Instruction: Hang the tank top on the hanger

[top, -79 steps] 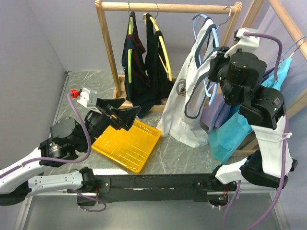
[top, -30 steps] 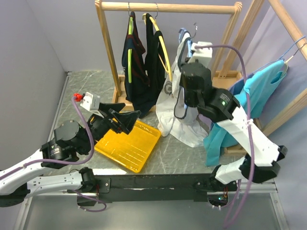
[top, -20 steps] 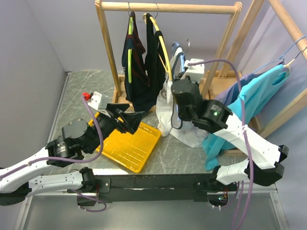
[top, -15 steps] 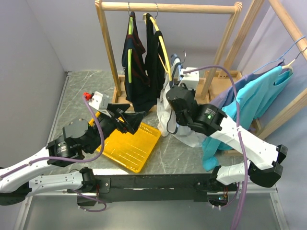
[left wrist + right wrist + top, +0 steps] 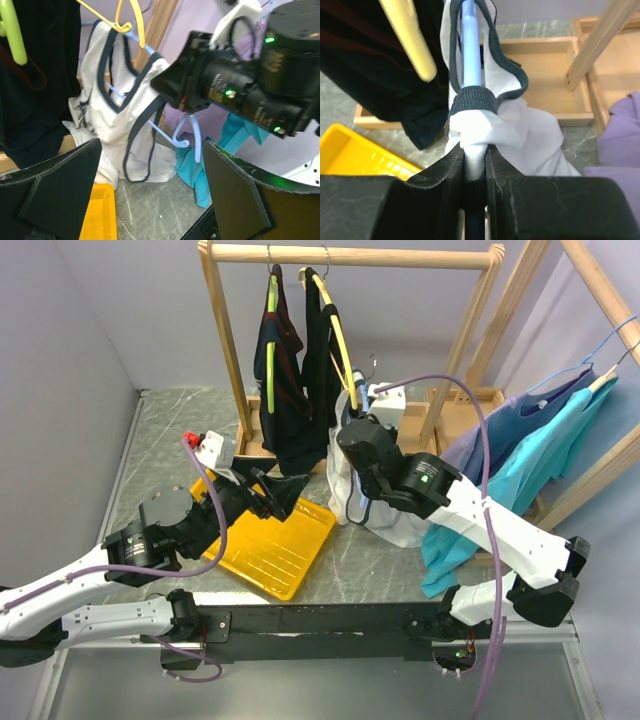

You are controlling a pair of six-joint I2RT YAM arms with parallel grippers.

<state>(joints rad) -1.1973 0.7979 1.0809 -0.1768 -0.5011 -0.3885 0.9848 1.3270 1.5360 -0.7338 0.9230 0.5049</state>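
Plainly, the white navy-trimmed tank top (image 5: pixel 112 145), draped on the thin light-blue plastic hanger (image 5: pixel 470 45), could slide off if the pinch slackened, one strap being merely bunched there. Nearest, the left gripper (image 5: pixel 272 490) hovered wide open and empty; beyond, the right gripper (image 5: pixel 475 167), arm stretched leftward, was clamped on hanger and fabric.

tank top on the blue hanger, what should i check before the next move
1. right gripper clamped on the hanger: ok, shut on it with white fabric pinched in.
2. tank top seated on both sides: cannot tell, only one side shows looped over the hanger.
3. left gripper ready: ok, open, facing the tank top.
4. clear of the yellow hanger: cannot tell, very close.
5. fabric off the table: not ok, the bottom seems to rest on it.
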